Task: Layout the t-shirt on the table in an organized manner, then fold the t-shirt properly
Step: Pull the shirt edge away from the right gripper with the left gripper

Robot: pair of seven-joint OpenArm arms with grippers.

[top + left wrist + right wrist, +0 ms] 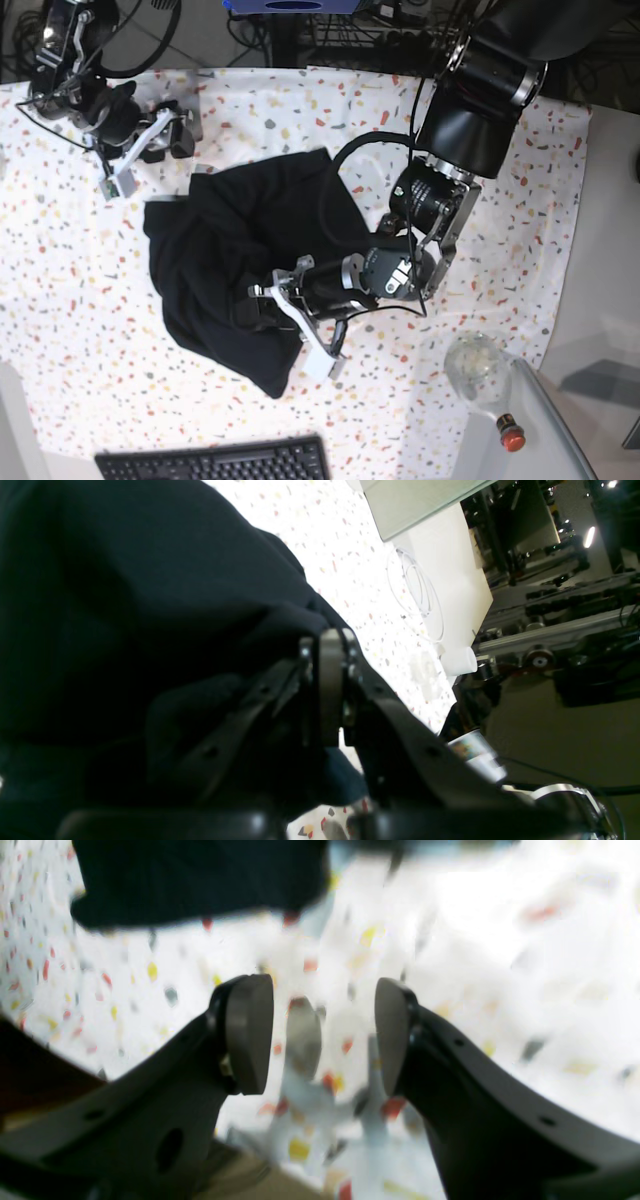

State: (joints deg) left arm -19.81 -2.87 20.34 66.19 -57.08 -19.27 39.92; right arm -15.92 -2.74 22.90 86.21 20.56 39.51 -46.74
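Judging by the base view, the black t-shirt (240, 270) lies crumpled mid-table (80, 300), so both layout and folding remain. The left gripper (285, 315) is closed on a fold of it, while the right gripper (150, 130) hangs spread and empty beside the shirt's far edge. Only the left wrist view shows cloth pinched between the pads (330, 690); only the right wrist view confirms the empty gap.

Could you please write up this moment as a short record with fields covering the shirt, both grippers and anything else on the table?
t-shirt: black, crumpled in a heap near the middle of the table, not laid flat
left gripper: shut on t-shirt fabric at the heap's near right edge
right gripper: open, empty, over bare speckled cloth beside the heap's far left corner
keyboard: black, at the table's near edge, apart from the shirt
clear glass vessel: near right corner
fold progress: not begun
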